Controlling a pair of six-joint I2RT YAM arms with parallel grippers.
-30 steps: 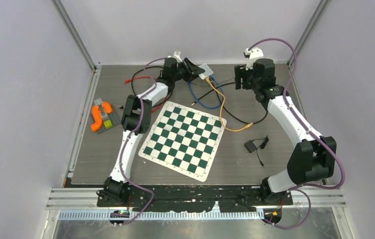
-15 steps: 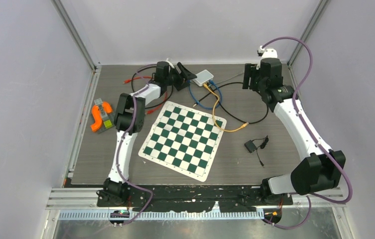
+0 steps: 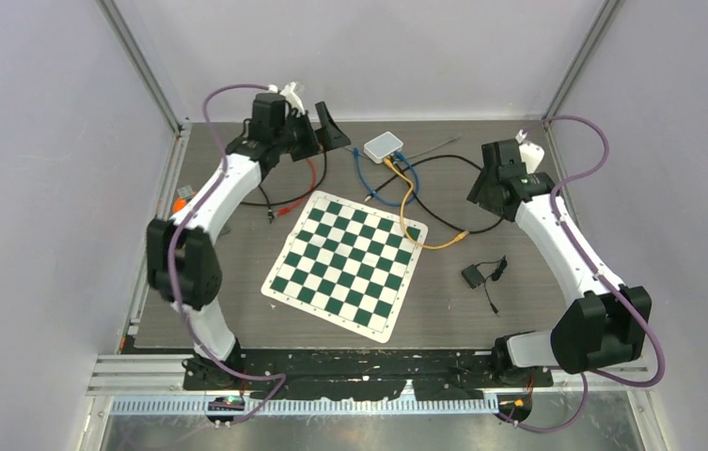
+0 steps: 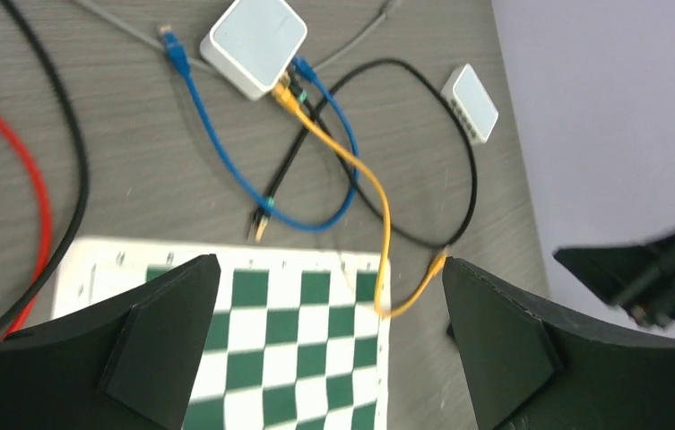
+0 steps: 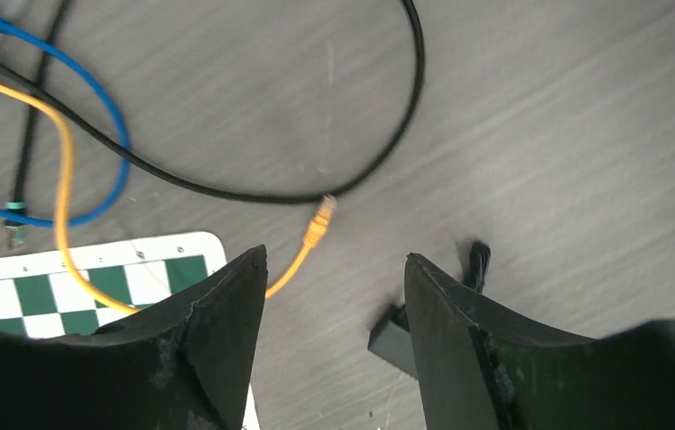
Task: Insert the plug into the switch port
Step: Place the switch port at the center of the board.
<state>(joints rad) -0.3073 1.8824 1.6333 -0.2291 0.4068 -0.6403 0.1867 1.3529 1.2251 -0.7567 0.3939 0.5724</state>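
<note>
Toward twelve o'clock from the chessboard (image 3: pixel 345 263), the white switch (image 3: pixel 383 144) sits with an orange cable (image 4: pixel 385 224) and blue cable (image 4: pixel 311 224) running into its ports, a detail the left wrist view makes plain. The orange plug (image 3: pixel 464 239) lies loose at about three o'clock of the board. The right wrist view shows it just ahead of the right gripper (image 5: pixel 335 255), whose jaws stand apart around nothing. The left gripper (image 4: pixel 329 262) gapes wide and empty (its camera alone catches a second small white box (image 4: pixel 471 101) near the wall).
</note>
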